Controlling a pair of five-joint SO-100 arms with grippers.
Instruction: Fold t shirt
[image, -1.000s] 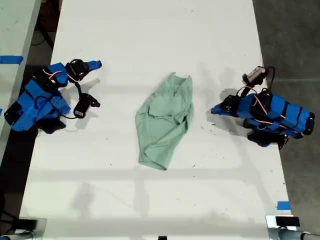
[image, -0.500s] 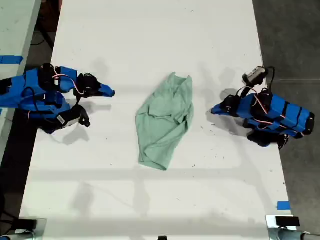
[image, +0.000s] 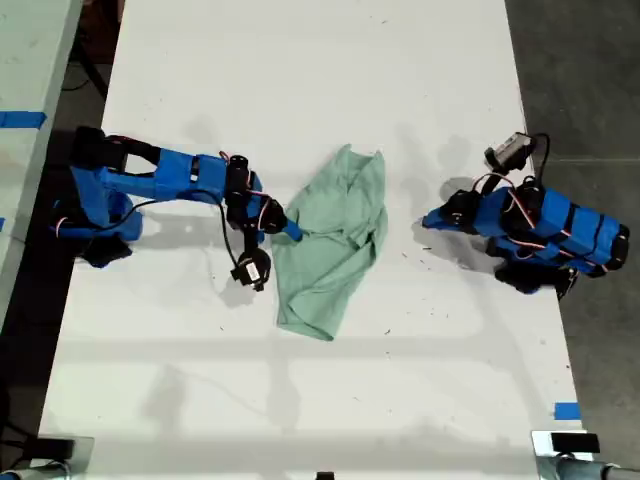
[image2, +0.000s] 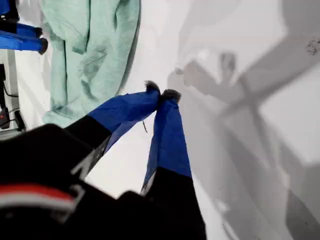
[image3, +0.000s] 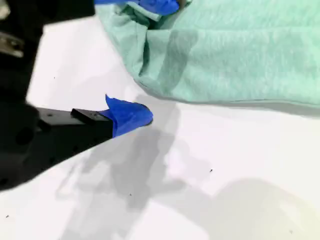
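Fabric, the t shirt (image: 332, 243), lay crumpled mid-desk (image: 300, 80). My second gripper (image3: 145, 60) had jaws spread at its edge; my first gripper (image2: 161, 93), jaws pressed together, sat well apart from it. A shallow bite risked slipping off or bunching the cloth.

- Work surface: long white flat-topped table (image: 320, 60), matte, running the full height of the exterior view; faint dark specks and scuffs scattered across it, soft shadows beside the shirt.
- Lying directly on it, near the middle: small pale mint-green soft fabric t shirt (image: 335, 240), wrinkled, bunched into a narrow tilted shape, one edge folded over itself.
- Same garment seen in the first wrist view (image2: 90, 50) and second wrist view (image3: 235, 50), resting flat against the white top.
- Small blue tape strip (image: 566, 410) stuck at the table edge, lower part of the exterior view's right.
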